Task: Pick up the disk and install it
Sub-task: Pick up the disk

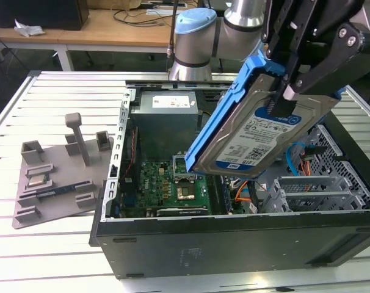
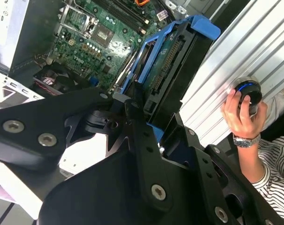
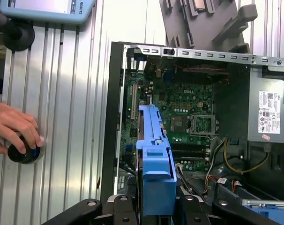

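I have the gripper (image 1: 287,91) clamped on the disk (image 1: 258,137), tilted above the open computer case (image 1: 234,244), presumably to clear its walls.

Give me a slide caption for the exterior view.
The claw holds the disk tilted above the open computer case, grey tray beside it.

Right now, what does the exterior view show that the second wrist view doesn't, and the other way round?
Exterior view: the grey tray beside the open computer case, and the white-and-blue label face of the disk. Second wrist view: a person's hand on a round black knob. Both: the robot's hand shut on the disk, which hangs tilted above the green motherboard.
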Available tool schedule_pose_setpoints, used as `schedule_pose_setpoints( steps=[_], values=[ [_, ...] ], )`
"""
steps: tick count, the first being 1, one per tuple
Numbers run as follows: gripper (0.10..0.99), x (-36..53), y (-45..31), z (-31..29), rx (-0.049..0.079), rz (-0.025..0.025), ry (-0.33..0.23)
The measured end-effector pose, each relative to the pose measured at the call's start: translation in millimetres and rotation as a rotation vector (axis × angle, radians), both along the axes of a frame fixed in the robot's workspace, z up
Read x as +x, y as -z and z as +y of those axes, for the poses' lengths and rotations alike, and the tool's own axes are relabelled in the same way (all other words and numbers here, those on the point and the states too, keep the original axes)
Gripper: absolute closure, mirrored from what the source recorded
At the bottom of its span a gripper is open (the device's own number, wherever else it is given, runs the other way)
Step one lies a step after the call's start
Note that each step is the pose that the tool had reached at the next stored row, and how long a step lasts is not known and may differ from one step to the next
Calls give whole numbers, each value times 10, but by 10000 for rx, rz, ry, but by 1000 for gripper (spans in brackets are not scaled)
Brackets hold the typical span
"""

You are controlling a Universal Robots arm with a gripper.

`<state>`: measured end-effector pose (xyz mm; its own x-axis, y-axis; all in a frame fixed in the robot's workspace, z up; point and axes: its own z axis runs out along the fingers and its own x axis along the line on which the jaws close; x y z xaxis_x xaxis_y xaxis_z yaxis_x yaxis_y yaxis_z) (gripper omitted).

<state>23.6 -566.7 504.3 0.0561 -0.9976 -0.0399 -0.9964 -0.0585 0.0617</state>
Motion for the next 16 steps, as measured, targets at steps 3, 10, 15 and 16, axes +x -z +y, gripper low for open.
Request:
schedule_pose_setpoints(
  steps=[3,10,15,16],
  values=[
    [718,111,0,0,-5,0,1],
    [718,324,0,0,-18,0,0],
    [718,436,0,0,-29,0,-1],
    [718,455,1,0,-33,0,0]
  ],
)
